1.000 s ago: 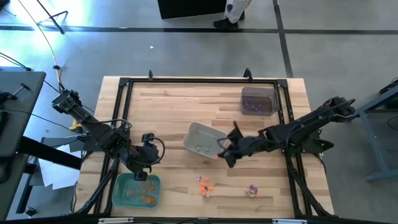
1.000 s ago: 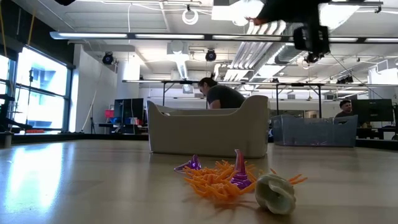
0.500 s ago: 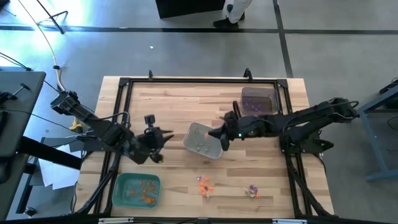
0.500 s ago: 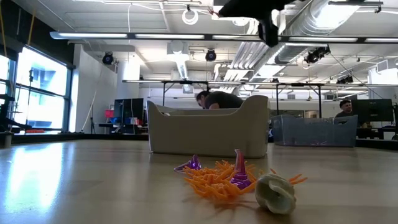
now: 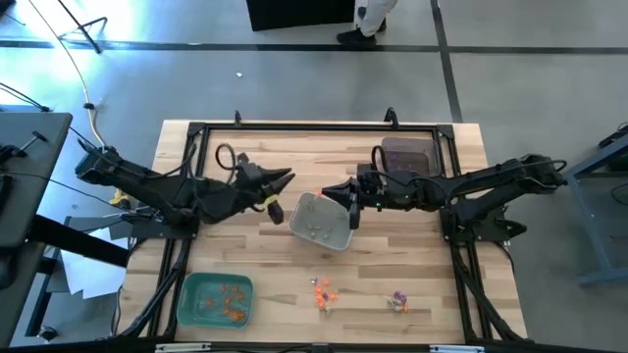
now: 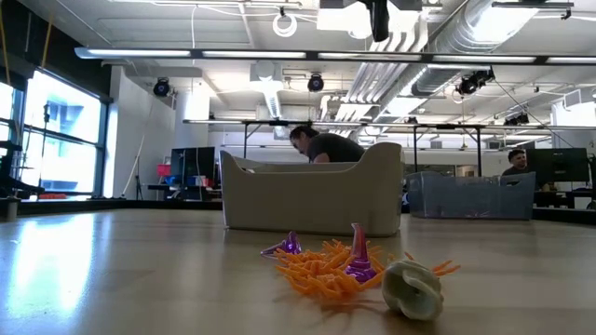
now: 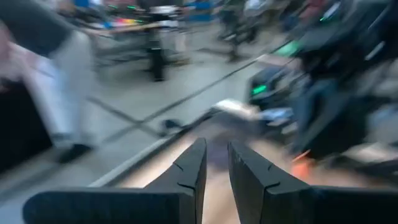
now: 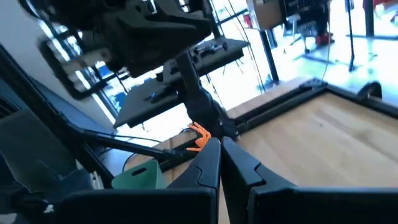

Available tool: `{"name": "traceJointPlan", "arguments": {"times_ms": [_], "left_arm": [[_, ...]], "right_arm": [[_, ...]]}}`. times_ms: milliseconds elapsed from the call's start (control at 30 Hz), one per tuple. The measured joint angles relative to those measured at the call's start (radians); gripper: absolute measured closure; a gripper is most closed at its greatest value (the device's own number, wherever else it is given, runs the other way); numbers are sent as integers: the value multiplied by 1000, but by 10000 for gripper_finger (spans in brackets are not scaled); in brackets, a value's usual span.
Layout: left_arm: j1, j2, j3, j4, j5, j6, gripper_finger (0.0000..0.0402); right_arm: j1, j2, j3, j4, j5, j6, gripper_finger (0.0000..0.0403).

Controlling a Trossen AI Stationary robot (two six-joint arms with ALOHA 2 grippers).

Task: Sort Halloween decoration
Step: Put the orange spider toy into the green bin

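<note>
My right gripper [image 5: 332,191] hangs level over the far edge of the grey tray [image 5: 324,222], shut on an orange trinket [image 8: 199,137] of the Halloween decoration. Facing it from the left, my left gripper [image 5: 287,179] is level, with a narrow gap between its fingers [image 7: 216,148] and nothing seen in it. More trinkets lie on the near table: an orange heap [image 5: 322,291] and a purple and whitish pair [image 5: 397,301]. The low view shows them in one cluster of orange [image 6: 321,265], purple [image 6: 359,262] and whitish [image 6: 413,289]. Orange trinkets also lie in the green tray [image 5: 188,306]. My right gripper pinches the orange trinket at its fingertips [image 8: 211,155]. Thin orange legs [image 8: 198,132] stick out beyond the tips. The fingers lie level and point toward the table's left. The trinket is lifted clear, high above the table.
A dark tray with purple pieces [image 5: 407,157] stands at the far right. A black frame [image 5: 314,127] runs around the tabletop. The wood between the grey tray and the near trinkets is bare. People are in the room beyond the table.
My left gripper has risen from over the green tray and swung toward the far edge, tipping from pointing down to level. My right gripper has risen from the near side of the grey tray, moved toward the far edge, and tipped level, staying shut.
</note>
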Motion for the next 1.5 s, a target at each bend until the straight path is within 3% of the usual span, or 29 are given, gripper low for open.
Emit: {"name": "traceJointPlan", "arguments": {"times_ms": [133, 267, 833, 1500], "left_arm": [[17, 0, 0, 119, 143, -28, 350], [11, 6, 0, 151, 219, -50, 342], [11, 97, 0, 210, 233, -76, 251], [65, 161, 0, 295, 349, -62, 249]], "right_arm": [[0, 0, 0, 30, 1, -66, 403], [0, -6, 0, 35, 1, -137, 403], [1, -29, 1, 138, 3, -247, 403], [1, -29, 1, 162, 0, -273, 403]]}}
